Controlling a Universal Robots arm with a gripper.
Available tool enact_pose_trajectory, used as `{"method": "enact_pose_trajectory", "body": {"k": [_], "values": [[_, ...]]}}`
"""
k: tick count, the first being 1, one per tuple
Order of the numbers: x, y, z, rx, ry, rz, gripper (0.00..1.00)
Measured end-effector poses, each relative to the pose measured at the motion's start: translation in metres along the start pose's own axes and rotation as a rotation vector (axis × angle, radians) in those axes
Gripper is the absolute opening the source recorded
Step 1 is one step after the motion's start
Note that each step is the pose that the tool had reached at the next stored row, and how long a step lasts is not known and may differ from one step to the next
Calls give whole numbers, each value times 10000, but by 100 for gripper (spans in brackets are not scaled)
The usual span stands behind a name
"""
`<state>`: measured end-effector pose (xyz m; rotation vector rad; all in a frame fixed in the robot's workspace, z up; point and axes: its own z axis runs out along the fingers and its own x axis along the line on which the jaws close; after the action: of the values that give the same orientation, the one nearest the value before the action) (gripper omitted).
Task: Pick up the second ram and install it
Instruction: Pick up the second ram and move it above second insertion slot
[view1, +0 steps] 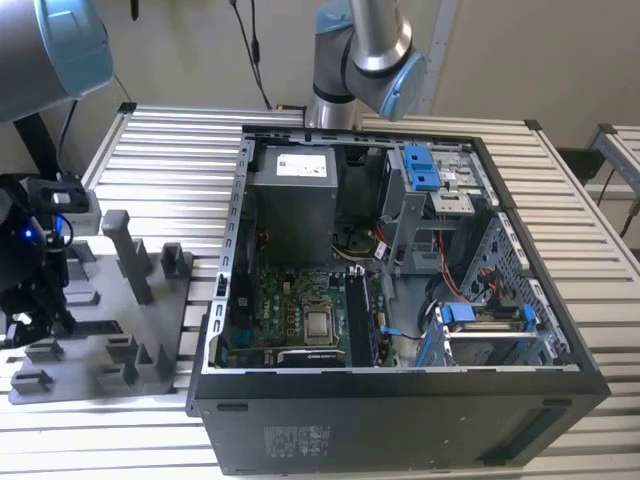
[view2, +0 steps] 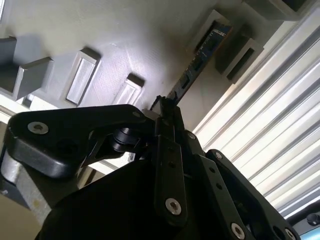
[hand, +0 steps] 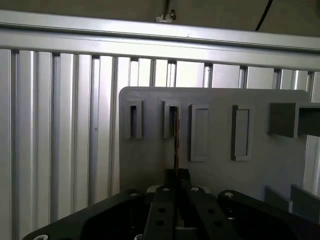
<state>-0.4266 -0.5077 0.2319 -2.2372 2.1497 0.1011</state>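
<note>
While it hangs over the gray holder plate (hand: 280, 165), tool (hand: 177, 175): fingers (hand: 170, 179) pressed together on the middle of the second ram (hand: 176, 142), pinching the thin board between them in both wrist views.
Second ram: a dark, slim stick seen edge-on in the first wrist view. It lies level above the plate, reaching out to both sides of the fingertips, with its far end at the mouth of a narrow slot (hand: 168, 120). Whether that end is seated or just clear cannot be told.
Grip, as judged: the hold looks centred and square to the board. The pull should stay in line with the slot, with no twist or sideways lean. A board this thin could otherwise bind against the slot walls or slip between the pads.
Holder plate: recessed pockets and upright posts, lying at the exterior view's left.
Tabletop (view1: 160, 140): ribbed aluminium, carrying both plate and machine.
Computer case (view1: 400, 420): side panel off, right beside the plate toward the exterior view's right.
Motherboard (view1: 285, 305): lies flat inside the case, with the square silver-topped processor (view1: 318, 322) on it.
</note>
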Motion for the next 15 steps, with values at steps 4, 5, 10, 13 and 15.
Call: {"method": "enact_pose_trajectory", "body": {"k": [4, 5, 10, 13, 15], "values": [[-9, 0, -43, 1, -1, 0, 14], [-11, 0, -48, 1, -1, 0, 14], [-20, 2, -125, -1, 1, 0, 14], [-26, 3, -170, -1, 2, 1, 14], [-28, 3, -200, -1, 4, 1, 14]]}}
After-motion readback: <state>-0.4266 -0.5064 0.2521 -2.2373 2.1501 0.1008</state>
